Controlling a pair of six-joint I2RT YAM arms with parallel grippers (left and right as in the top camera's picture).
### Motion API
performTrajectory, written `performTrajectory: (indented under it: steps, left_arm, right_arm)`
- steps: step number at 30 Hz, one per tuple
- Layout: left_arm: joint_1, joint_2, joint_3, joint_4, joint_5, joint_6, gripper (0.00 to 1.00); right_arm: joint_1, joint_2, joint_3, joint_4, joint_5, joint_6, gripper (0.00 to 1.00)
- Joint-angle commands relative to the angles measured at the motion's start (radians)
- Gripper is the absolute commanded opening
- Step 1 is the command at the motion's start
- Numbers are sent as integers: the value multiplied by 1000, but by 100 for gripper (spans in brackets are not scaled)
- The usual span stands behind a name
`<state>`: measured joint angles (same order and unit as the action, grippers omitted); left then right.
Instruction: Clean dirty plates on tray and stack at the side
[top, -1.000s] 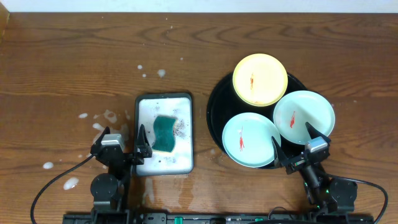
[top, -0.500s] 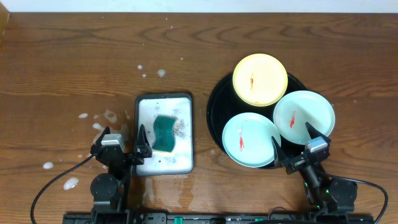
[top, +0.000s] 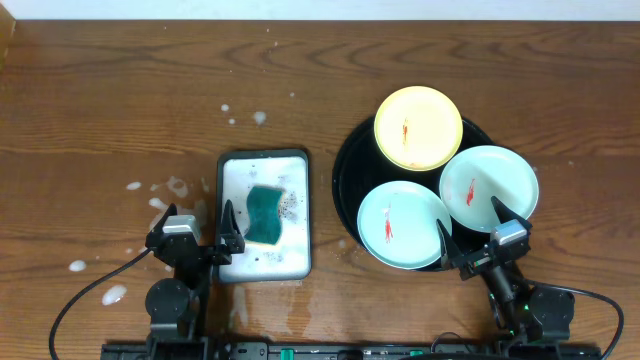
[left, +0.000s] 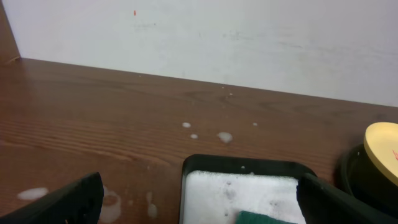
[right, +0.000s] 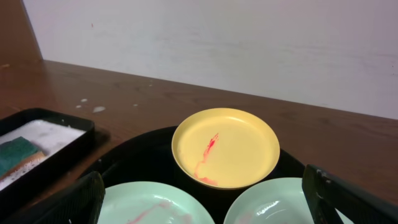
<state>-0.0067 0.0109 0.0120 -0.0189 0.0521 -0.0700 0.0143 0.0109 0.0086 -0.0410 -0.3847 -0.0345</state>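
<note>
Plates are seen on the black tray (top: 348, 178) at the right of the table (top: 120, 100): a yellow plate (top: 417, 126) and two mint plates (top: 403, 224) (top: 489, 187), each smeared red at the centre. Fingers of the left gripper (top: 195, 232) and right gripper (top: 470, 226) are held spread, grasping nothing.

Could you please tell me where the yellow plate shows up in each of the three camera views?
Overhead: the yellow plate sits right of centre, at the far side of the black tray.
Left wrist: only its edge shows, at the right border.
Right wrist: it fills the centre.
Shared landmark: the foamy rectangular tray, left of it in all three.
</note>
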Motion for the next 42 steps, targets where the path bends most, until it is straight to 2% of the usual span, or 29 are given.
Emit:
performTrajectory:
  steps: [1, 4, 11, 14, 19, 24, 30, 34, 39, 42]
  left_arm:
    - [5, 0, -8, -47, 13, -19, 99]
    - [5, 0, -8, -44, 20, -67, 99]
    - [5, 0, 22, -7, 141, -66, 99]
    - [5, 1, 82, -19, 170, -66, 99]
    - [5, 62, 279, -195, 169, -74, 99]
    - [5, 252, 537, -429, 170, -74, 99]
    - [5, 564, 855, -653, 255, -80, 99]
    - [5, 765, 1028, -823, 254, -108, 99]
    - [5, 936, 1079, -911, 256, -110, 99]
    - [4, 1013, 1078, -945, 348, -135, 99]
  right_arm:
    - [6, -3, -3, 1, 6, -7, 99]
    - [6, -3, -3, 0, -39, -4, 99]
    - [6, -3, -3, 0, -246, -5, 99]
    - [6, 0, 20, -7, -271, -3, 99]
    - [6, 64, 161, -58, -230, 34, 99]
    - [6, 278, 413, -262, -167, 33, 99]
    - [6, 681, 825, -636, -158, 34, 99]
    - [6, 931, 1054, -842, -167, 37, 99]
    - [6, 1133, 1148, -879, -212, 89, 99]
    - [7, 1208, 1148, -871, -312, 131, 99]
